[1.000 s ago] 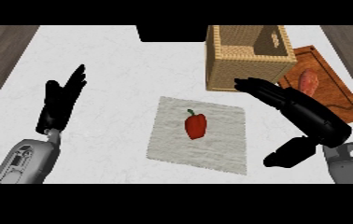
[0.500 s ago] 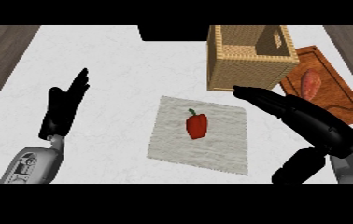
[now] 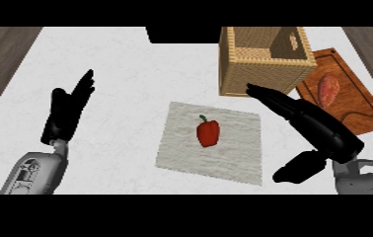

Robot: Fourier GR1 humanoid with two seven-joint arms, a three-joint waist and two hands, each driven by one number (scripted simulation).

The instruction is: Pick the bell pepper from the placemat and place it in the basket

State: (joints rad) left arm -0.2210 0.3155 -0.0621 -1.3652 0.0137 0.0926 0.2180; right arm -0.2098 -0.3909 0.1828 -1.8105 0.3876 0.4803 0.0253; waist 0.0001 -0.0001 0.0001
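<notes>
head view: red bell pepper (image 3: 207, 133) upright on grey cloth placemat (image 3: 235, 157); right hand (image 3: 302, 120) open, nearer, pepper to its left.

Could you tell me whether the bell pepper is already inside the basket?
No, the bell pepper lies on the placemat, apart from the basket.

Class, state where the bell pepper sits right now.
In the head view, the bell pepper lies mid-placemat, in front of the basket, left of the right hand.
</notes>
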